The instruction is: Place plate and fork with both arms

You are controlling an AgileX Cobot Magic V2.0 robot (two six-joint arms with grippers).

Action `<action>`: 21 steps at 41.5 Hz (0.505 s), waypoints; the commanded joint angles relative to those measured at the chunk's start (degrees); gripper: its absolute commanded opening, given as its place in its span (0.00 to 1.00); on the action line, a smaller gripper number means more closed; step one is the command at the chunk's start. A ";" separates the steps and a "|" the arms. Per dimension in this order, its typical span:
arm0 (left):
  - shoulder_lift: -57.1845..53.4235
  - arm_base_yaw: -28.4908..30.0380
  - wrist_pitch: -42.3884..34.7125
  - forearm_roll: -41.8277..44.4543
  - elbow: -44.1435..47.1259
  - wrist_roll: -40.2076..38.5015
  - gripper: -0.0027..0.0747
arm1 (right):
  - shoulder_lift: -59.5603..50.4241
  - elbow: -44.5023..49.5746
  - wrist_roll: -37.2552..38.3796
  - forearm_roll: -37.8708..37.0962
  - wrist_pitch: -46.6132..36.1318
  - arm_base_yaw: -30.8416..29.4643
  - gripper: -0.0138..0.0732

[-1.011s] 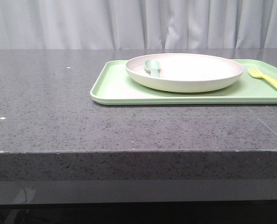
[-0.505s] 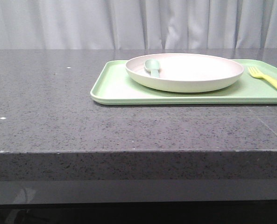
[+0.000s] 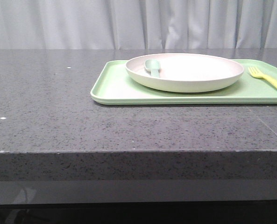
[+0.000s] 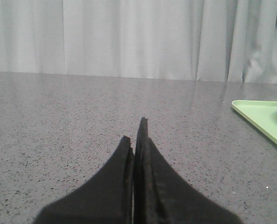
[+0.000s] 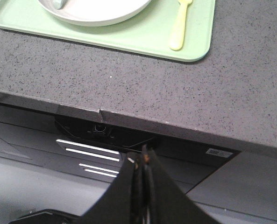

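Observation:
The off-white plate [image 3: 185, 71] rests on a light green tray [image 3: 115, 88] at the table's right half. A pale grey-green spoon [image 3: 152, 66] lies in the plate's left part. The pale yellow fork [image 3: 268, 80] lies on the tray right of the plate. In the right wrist view the plate [image 5: 96, 11] and the fork [image 5: 180, 23] show on the tray [image 5: 143, 37]. My left gripper [image 4: 134, 133] is shut and empty, low over the bare table left of the tray [image 4: 259, 119]. My right gripper [image 5: 140, 161] is shut and empty, off the table's front edge. Neither arm shows in the front view.
The grey speckled tabletop [image 3: 49, 102] spreads left of the tray. Its front edge [image 5: 101, 109] runs across the right wrist view, with a dark base below. A pale curtain [image 3: 82, 23] hangs behind the table.

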 commanded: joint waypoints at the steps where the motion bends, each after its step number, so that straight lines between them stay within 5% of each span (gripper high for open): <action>1: -1.46 0.24 -5.06 -0.02 0.57 -0.68 0.01 | -1.18 1.56 -0.51 -0.79 -9.63 -0.38 0.08; 13: -1.46 0.24 -5.06 -0.02 0.57 -0.68 0.01 | -13.95 30.24 -0.51 -0.50 -50.95 -2.49 0.08; 21: -1.46 0.24 -5.06 -0.02 0.57 -0.68 0.01 | -18.32 43.51 -0.51 -0.50 -65.80 -2.99 0.08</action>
